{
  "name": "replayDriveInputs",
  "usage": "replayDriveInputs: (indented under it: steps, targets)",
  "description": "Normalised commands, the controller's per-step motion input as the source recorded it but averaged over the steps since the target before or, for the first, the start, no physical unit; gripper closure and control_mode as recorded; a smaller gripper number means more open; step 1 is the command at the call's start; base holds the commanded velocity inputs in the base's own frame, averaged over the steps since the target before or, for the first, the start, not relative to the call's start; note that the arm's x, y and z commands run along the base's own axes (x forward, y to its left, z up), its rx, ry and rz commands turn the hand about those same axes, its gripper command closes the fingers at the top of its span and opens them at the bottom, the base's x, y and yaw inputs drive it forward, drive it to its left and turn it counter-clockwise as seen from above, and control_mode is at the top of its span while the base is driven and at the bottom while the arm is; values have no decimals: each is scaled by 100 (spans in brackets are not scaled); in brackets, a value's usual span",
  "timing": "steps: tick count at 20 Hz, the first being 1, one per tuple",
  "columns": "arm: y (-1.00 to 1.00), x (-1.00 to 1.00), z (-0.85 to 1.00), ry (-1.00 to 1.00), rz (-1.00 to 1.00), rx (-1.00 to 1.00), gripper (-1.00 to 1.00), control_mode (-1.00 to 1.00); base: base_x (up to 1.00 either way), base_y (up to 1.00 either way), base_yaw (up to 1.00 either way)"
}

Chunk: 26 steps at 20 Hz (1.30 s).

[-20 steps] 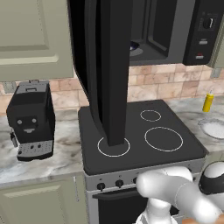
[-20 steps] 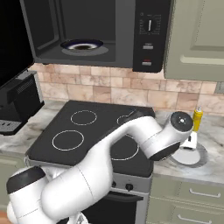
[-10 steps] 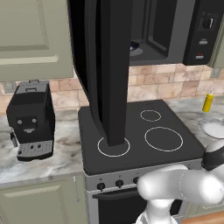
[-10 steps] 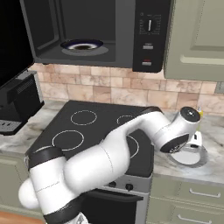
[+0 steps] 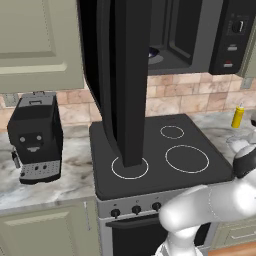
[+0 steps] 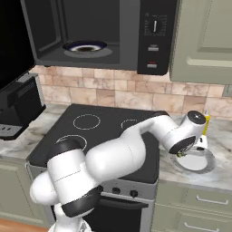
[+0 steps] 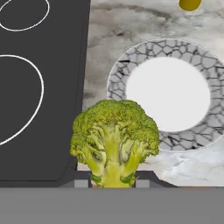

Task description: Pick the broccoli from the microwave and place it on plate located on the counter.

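Broccoli hangs at the plate's edge!
Pincer (image 7: pixel 113 183) clamps the broccoli (image 7: pixel 114 139) by its stem, low centre of the hand view, plate (image 7: pixel 170 92) on the counter (image 7: pixel 131 26) to its upper right.

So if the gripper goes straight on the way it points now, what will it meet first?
Probably the counter beside the plate's patterned rim; the gripper, holding the broccoli, points down there, though depth is unclear.

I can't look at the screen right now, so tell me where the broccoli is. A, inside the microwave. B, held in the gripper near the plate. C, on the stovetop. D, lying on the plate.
B: the broccoli sits by its stem between the gripper tips, beside the plate and not on it.
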Motion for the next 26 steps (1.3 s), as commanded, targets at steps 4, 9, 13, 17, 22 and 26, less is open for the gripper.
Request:
replayDriveInputs:
  steps: [4,9,13,17,22,26]
  targets:
    - [-24,46,-36,0,0,2,100,-100,0,0,0]
    - [-14,43,-54,2,0,0,100,-100,0,0,0]
    - [-30,38,-37,3,0,2,100,-100,0,0,0]
    - [-45,44,-13,2,0,7,100,-100,0,0,0]
    - [-20,22,-20,1,0,1,100,-100,0,0,0]
    - [-14,22,-35,2,0,0,100,-100,0,0,0]
